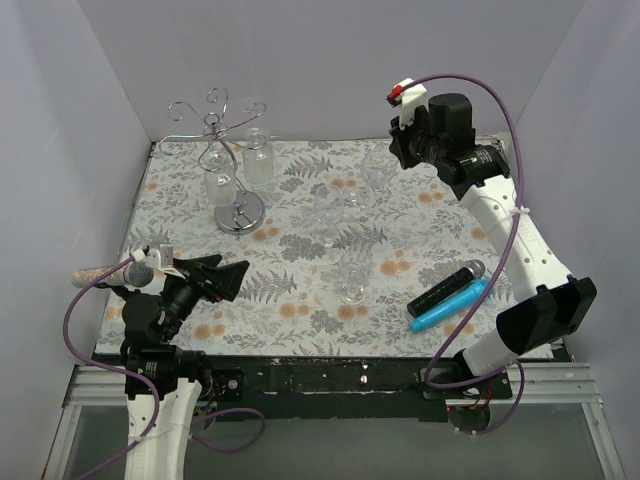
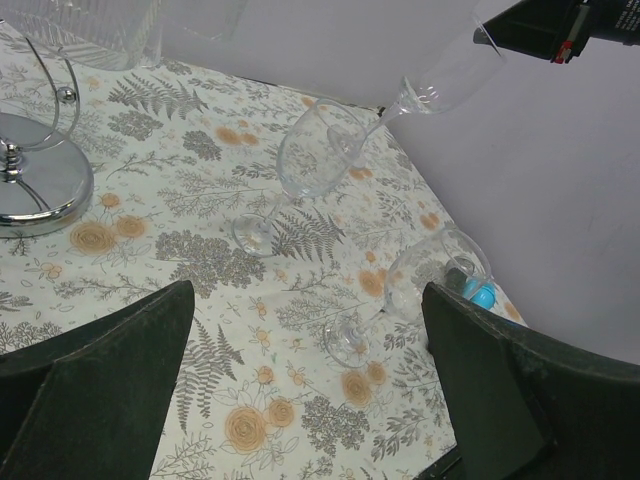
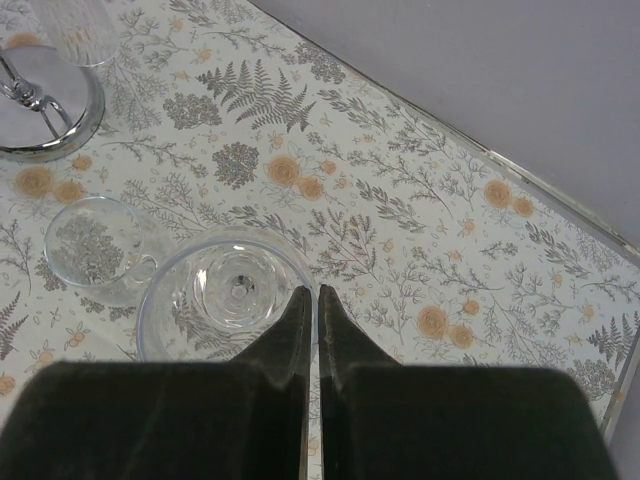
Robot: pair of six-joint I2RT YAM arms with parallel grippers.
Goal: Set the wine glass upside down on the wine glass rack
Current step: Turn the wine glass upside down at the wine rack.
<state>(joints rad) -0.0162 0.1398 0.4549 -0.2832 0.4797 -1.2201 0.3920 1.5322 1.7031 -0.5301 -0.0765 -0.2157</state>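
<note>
Counting left to right: the left claw (image 1: 215,280) sits high over the near left corner of the surface (image 1: 300,310), spread as wide as it goes, with nothing in it or touching it. Just beside it there's what looks like a mic with a beige handle (image 1: 95,272).

Further back is one wine glass rack (image 1: 222,150), standing upright on its shiny round base, with two clear ribbed jars (image 1: 258,160) right by it.

Wine glasses: three total. Two spare glasses (image 1: 330,208) stand on the surface around the middle, one behind the other. The third, the wine glass (image 1: 378,172), is lifted off the surface toward the far right. It's tilted, not flipped over, and well apart from the rack.

The right claw (image 1: 400,152) is pressed together, pinching that glass by the rim.

Near the right front lie two more mics (image 1: 445,290), one black and one blue, side by side and touching.
</note>
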